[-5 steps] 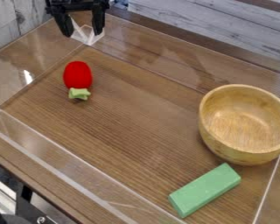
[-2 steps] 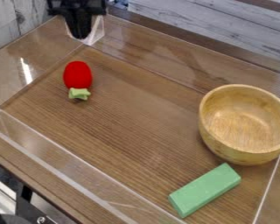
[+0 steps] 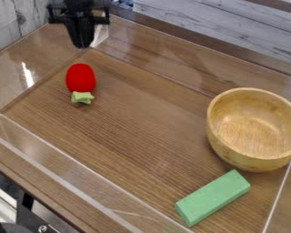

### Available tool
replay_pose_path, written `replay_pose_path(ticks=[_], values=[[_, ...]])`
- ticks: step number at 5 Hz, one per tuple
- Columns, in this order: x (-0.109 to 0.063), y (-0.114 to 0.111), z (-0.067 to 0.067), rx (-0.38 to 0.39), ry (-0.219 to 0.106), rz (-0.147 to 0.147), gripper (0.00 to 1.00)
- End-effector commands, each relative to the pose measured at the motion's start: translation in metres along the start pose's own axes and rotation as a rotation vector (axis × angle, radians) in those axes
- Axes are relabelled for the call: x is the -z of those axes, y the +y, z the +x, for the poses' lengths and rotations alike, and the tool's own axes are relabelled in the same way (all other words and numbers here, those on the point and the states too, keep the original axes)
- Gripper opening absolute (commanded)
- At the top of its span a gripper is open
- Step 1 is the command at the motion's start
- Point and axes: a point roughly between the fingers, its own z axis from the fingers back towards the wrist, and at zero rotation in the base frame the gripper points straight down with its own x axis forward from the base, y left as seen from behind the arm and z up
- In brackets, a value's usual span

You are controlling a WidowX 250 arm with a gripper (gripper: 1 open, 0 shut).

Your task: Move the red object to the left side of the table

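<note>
Gripper (image 3: 81,38): at the top left of the frame, pointing down at the tabletop (image 3: 148,118) near the far clear wall.

Jaws: drawn close together with nothing between them, as far as this dark, slightly blurred view shows; whether the tips actually meet I cannot tell.

Red toy (image 3: 80,80): on the tabletop in the upper left part of the frame, resting free, apart from the gripper.

Key relation: the toy lies just below the gripper in the frame, a touch nearer the camera, almost in line with it, so the reach is a short pull toward the viewer.

Long axis: the toy runs roughly top to bottom in the frame, red body toward the gripper, pale green stem end toward the lower edge.

Arm: only one arm is in view, so there is no choice of which is nearer.

Bowl (image 3: 254,127): wooden, empty, at the right of the frame, well apart from the toy.

Green block (image 3: 214,197): flat, at the lower right, well apart from both toy and gripper.

Judgement: the toy is not yet held; narrow jaws would need to spread before they could straddle its rounded body.

Risk: a rounded toy may roll aside if one jaw touches first.
</note>
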Motion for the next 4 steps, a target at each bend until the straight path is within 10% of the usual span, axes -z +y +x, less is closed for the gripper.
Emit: replay_pose_path(ticks=[1, 2, 3, 4], values=[[-0.035, 0.000, 0.006, -0.053, -0.077, 0.013, 1.00], [-0.016, 0.011, 0.005, -0.099, -0.069, 0.023, 0.00], [-0.006, 0.017, -0.001, -0.141, -0.065, 0.021, 1.00], [-0.010, -0.005, -0.010, -0.127, -0.066, 0.009, 1.00]])
